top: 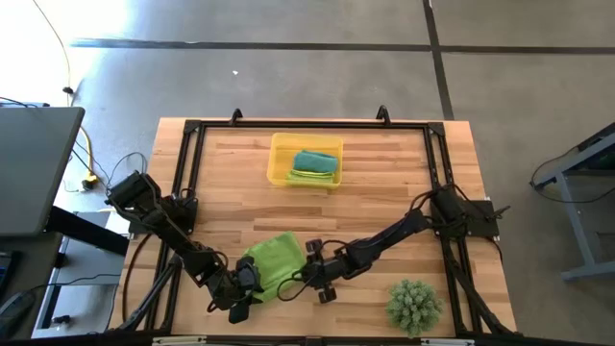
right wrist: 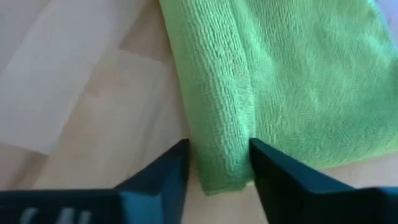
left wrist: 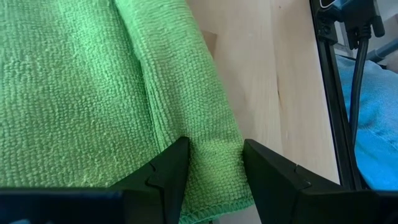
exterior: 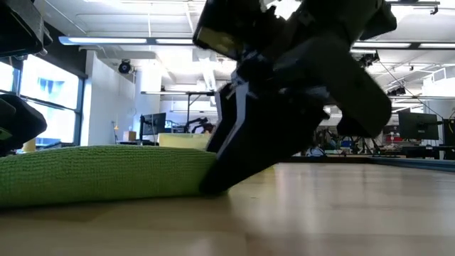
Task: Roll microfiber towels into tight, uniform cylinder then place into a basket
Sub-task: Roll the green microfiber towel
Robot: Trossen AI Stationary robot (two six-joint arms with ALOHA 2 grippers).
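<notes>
A lime-green microfiber towel [top: 274, 256] lies flat on the wooden table near its front edge, with its near edge turned over into a thick roll [right wrist: 217, 93]. My left gripper [top: 256, 286] is shut on the roll's left end, and my right gripper [top: 304, 277] is closing on its right end. The yellow basket [top: 279, 165] stands at the far middle and holds a teal towel [top: 315, 160] and a lime-green one [top: 309, 176]. My left gripper pinches the left end of the towel's rolled edge [left wrist: 214, 158] between its two fingers, several layers thick. The fingers slant down and lie across the roll. The towel rests on the table. My right gripper has the right end of the rolled edge [right wrist: 221, 152] between its two fingers, which are not yet closed on it. The fingers [exterior: 213, 185] slant down from the right and lie across the roll. The roll lies on the table.
A spiky green ball-shaped plant [top: 415, 306] stands at the near right corner. A black frame [top: 307, 125] runs round the table's top. Bare wood lies between the towel and the basket.
</notes>
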